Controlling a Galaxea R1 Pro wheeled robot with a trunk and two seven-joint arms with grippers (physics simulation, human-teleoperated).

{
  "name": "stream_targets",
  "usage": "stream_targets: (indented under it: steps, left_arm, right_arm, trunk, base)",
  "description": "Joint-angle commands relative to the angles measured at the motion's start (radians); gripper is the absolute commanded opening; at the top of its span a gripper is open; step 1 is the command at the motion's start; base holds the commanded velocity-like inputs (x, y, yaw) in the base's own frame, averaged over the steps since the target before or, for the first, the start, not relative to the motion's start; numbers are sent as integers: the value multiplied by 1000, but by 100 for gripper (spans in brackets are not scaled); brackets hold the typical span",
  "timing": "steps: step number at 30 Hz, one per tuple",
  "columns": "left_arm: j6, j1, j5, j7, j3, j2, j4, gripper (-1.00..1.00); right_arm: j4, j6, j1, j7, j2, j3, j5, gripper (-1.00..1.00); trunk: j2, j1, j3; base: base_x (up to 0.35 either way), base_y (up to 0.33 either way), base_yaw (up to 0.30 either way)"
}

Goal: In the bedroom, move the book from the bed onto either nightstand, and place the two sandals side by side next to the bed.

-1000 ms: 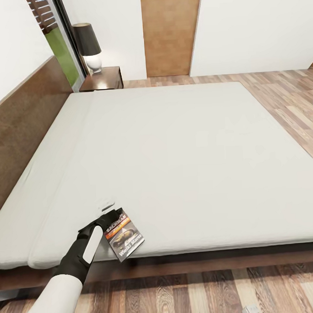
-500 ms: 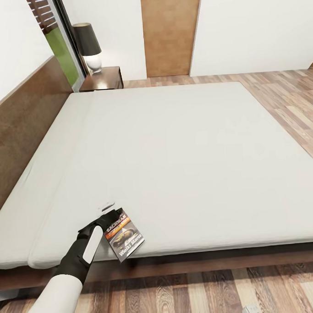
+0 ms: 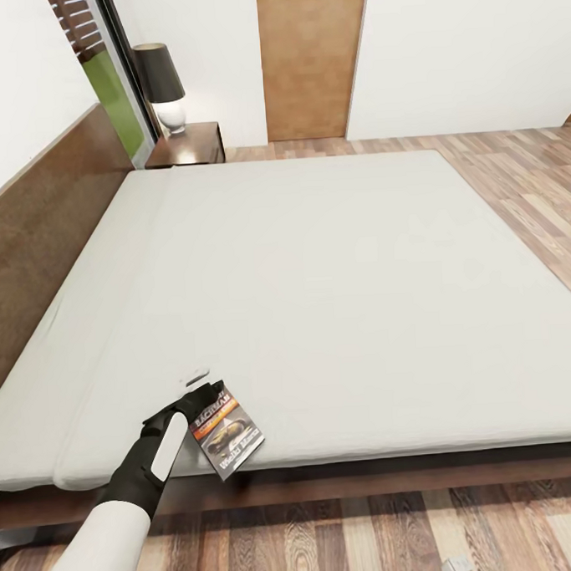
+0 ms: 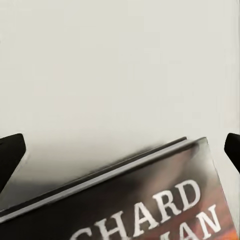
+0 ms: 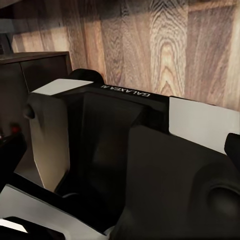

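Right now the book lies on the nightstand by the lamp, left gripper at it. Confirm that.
Not quite. The head view shows the book lying on the bed near its front edge, left gripper at it; the nightstand holds the lamp.

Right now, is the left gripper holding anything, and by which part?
Nothing is held yet. The left gripper is open at the top edge of the book, its fingertips spread wide to either side, and the book lies flat on the bed.
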Motion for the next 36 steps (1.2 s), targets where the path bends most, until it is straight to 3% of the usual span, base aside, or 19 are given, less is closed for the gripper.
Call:
stream_targets:
  steps: [1,36]
  left_arm:
    - [5,0,11,6,2,-1,-2,100]
    - [5,0,11,6,3,-1,-2,100]
  right_arm:
    - [-1,7,0,5,0,-9,6,100]
    - [-1,5,0,6,0,-7,5,100]
  trunk:
    - [7,-4,3]
    - [252,-138,112]
  base:
    - [0,0,0]
    - [0,0,0]
